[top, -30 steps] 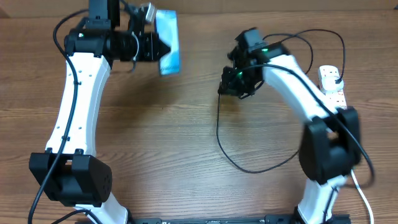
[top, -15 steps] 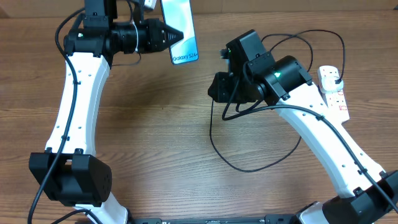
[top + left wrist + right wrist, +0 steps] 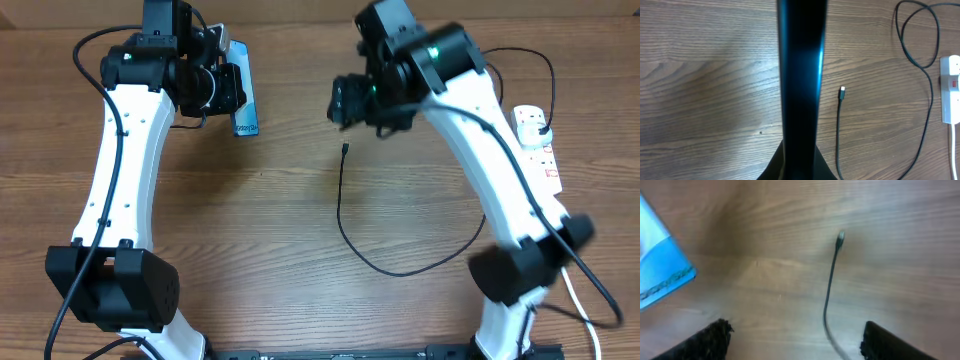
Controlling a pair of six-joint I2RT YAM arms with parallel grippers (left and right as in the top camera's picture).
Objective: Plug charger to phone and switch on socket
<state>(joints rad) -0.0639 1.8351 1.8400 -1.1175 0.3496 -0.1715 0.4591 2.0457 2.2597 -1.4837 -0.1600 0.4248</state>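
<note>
Overhead, the left claw (image 3: 228,88) clamps the phone (image 3: 244,100) edge-on above the worktop (image 3: 260,230). The right claw (image 3: 343,103) gapes empty over the charger (image 3: 338,205), which lies loose.

Overhead straight down, both wrist views low, sharing charger (image 3: 838,125)

Overhead view: even, diffuse light. The brown tabletop (image 3: 300,230) is mid-bright with legible wood grain, and its shadows are faint and soft-edged. The phone (image 3: 243,95) face is printed blue, not lit.

Left wrist view: the grain is sharp. The phone edge, close to the lens, is dark and soft-focused, with one bluish sheen streak. A broad soft shadow lies on the tabletop to its left. The power strip (image 3: 950,90) is bright white at the frame edge.

Right wrist view: smeared throughout. The charger cable (image 3: 830,287) is fuzzy and the phone corner is washed pale blue. The right claw (image 3: 796,342) shows as two black blurs at the lower corners.
</note>
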